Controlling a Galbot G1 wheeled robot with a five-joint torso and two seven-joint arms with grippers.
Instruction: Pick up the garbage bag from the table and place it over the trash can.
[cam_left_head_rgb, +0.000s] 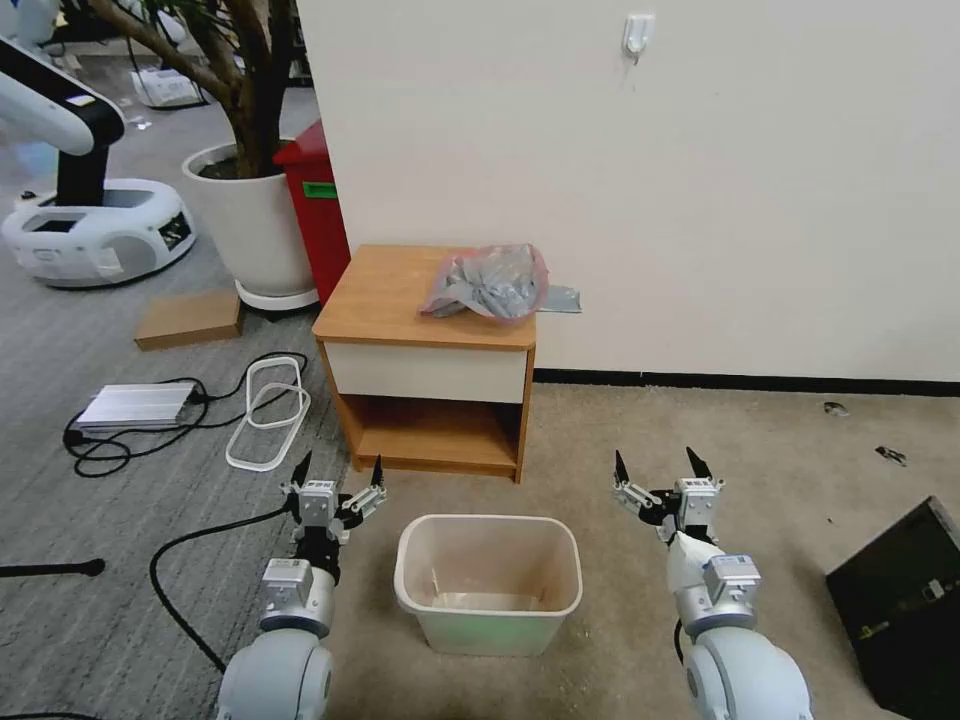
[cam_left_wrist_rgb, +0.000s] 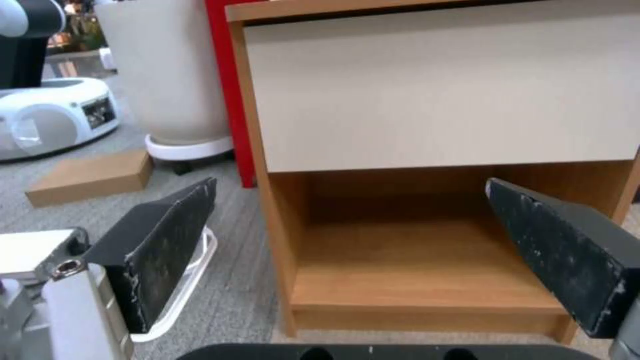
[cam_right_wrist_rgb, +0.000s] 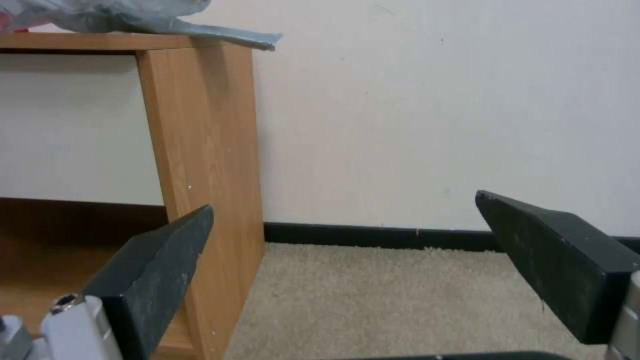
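A robot lab: another white robot (cam_left_head_rgb: 80, 200), loose cables (cam_left_head_rgb: 180, 420) on carpet.

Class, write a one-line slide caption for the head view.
Both open grippers, left and right, flank the trash can; garbage bag on table.

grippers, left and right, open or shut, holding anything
left gripper: open, empty, beside the trash can.
right gripper: open, empty.

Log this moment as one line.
garbage bag on table | trash can unlined | left gripper, right gripper open, low
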